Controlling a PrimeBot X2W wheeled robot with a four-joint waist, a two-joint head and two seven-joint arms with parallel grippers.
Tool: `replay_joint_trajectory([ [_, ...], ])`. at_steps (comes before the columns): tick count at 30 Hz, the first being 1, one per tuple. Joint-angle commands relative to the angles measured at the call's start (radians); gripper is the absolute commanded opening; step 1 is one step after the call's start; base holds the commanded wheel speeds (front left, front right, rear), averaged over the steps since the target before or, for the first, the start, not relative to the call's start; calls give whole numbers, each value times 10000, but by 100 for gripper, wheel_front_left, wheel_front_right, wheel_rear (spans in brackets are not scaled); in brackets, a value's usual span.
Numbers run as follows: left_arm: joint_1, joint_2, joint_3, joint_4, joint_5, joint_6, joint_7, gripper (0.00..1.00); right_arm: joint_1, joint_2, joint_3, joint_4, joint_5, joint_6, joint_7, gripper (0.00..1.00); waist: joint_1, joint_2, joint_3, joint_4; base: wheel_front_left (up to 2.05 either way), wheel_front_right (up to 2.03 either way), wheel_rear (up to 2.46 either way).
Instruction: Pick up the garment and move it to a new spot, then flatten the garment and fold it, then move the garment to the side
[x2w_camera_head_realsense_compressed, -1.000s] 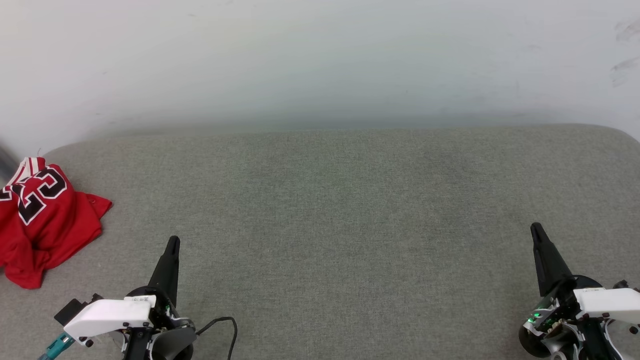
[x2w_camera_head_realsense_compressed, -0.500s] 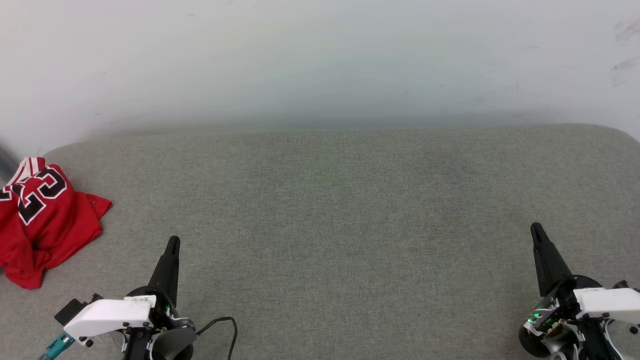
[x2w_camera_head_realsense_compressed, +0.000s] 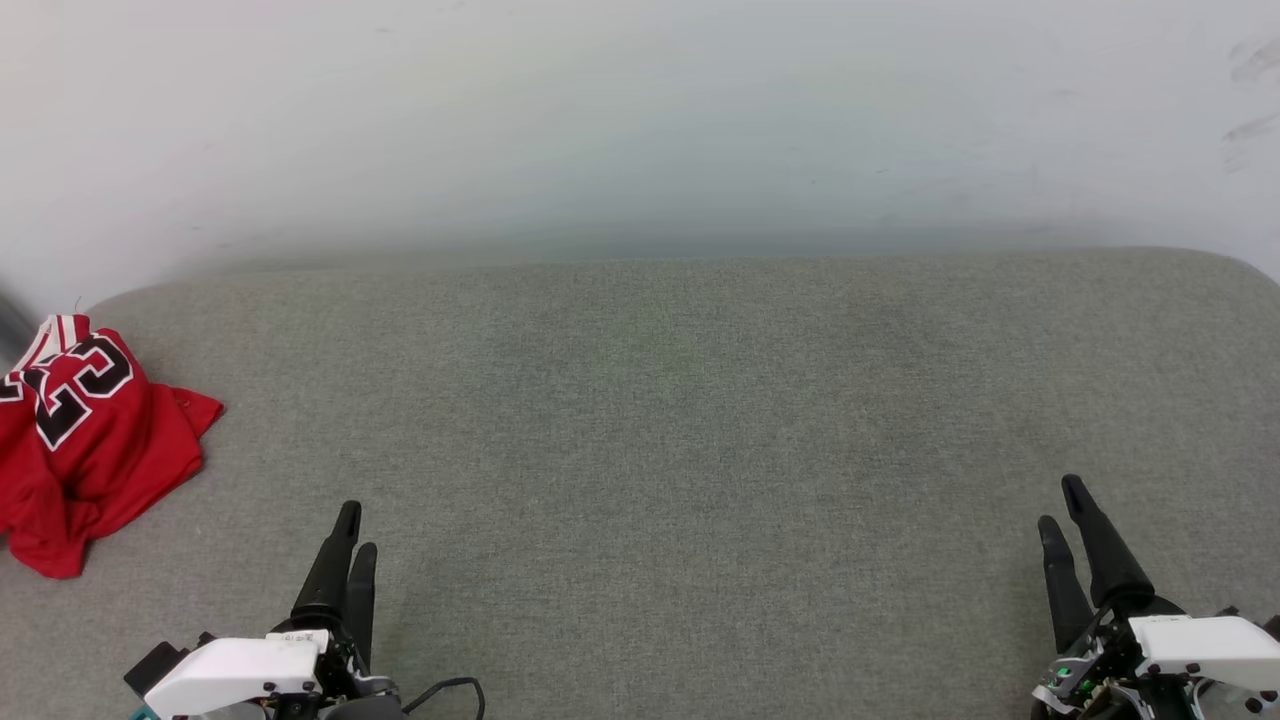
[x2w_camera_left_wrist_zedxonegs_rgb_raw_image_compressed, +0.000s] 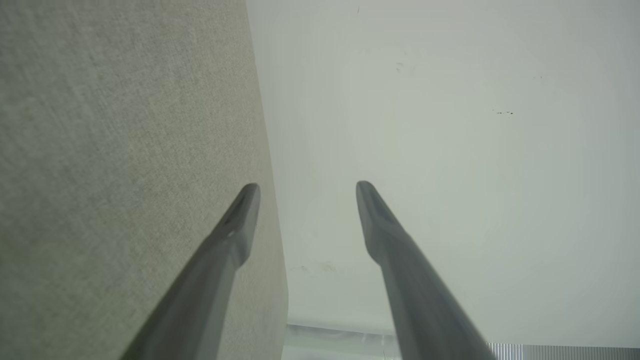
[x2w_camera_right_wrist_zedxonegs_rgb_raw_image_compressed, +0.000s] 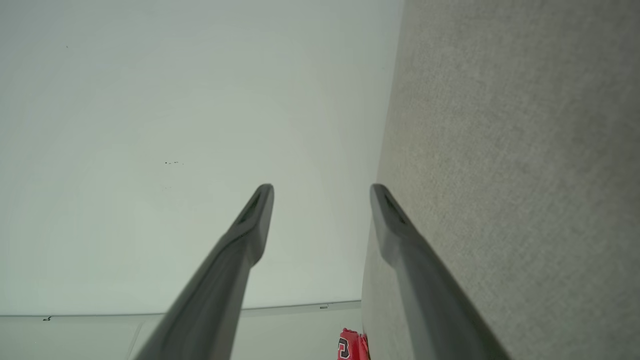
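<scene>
Left tool (x2w_camera_head_realsense_compressed: 356, 530): parked low at 7 o'clock in the head view, fingers pointing to 12. Jaws apart, nothing between them. The left wrist view (x2w_camera_left_wrist_zedxonegs_rgb_raw_image_compressed: 307, 189) settles this, with a clean gap and bare wall behind it.

Right tool (x2w_camera_head_realsense_compressed: 1060, 505): at 5 o'clock in the head view, same pose. Its own wrist view (x2w_camera_right_wrist_zedxonegs_rgb_raw_image_compressed: 322, 189) shows the jaws spread and empty too.

Both tools sit over the grey fabric worktop (x2w_camera_head_realsense_compressed: 680, 420), touching no cloth.

The garment (x2w_camera_head_realsense_compressed: 85, 440) is a crumpled red heap at the worktop's left edge, at 9 o'clock in the head view, black "23" print face up. From the left tool it lies at about 10 o'clock, near. From the right tool it is almost dead on 9 o'clock, well apart, across the whole worktop. The left arm is plainly the nearer and looks like the one for the pick.

The heap's long axis seems to run 12 to 6, but the picture edge cuts its left side, so that is only probable.

The head view gives the layout but sees the fingers nearly edge-on, so the gap reads narrow. The wrist views give the true spread. The right wrist view also catches a red sliver of the garment (x2w_camera_right_wrist_zedxonegs_rgb_raw_image_compressed: 352, 346) at 6 o'clock, beyond the worktop (x2w_camera_right_wrist_zedxonegs_rgb_raw_image_compressed: 500, 150). The left wrist view looks along the worktop (x2w_camera_left_wrist_zedxonegs_rgb_raw_image_compressed: 100, 150) and the pale wall (x2w_camera_left_wrist_zedxonegs_rgb_raw_image_compressed: 450, 150).
</scene>
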Motion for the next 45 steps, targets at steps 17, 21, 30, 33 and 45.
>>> replay_joint_trajectory([
  [17,137,35,317,-451,1578,-11,-858,100,40,-5,181,-366,-1526,16,-878,100,0,0,14,-37,0,0,0],
  [21,172,38,588,-554,2284,-13,-1022,100,-1,-4,102,-459,-2454,17,-1044,100,0,0,29,-48,0,0,0],
  [30,190,43,862,-1075,3576,85,-1365,100,-34,-5,-22,-1250,-5258,18,-1389,100,0,0,86,-57,0,0,0],
  [33,264,45,826,-1457,4426,132,-1473,100,-17,-4,-41,-1488,-6080,18,-1499,100,0,0,108,-61,0,0,0],
  [45,589,50,253,-2718,6434,568,-1846,100,153,-5,343,-2250,-8876,19,-1865,100,0,0,140,-96,0,0,0],
])
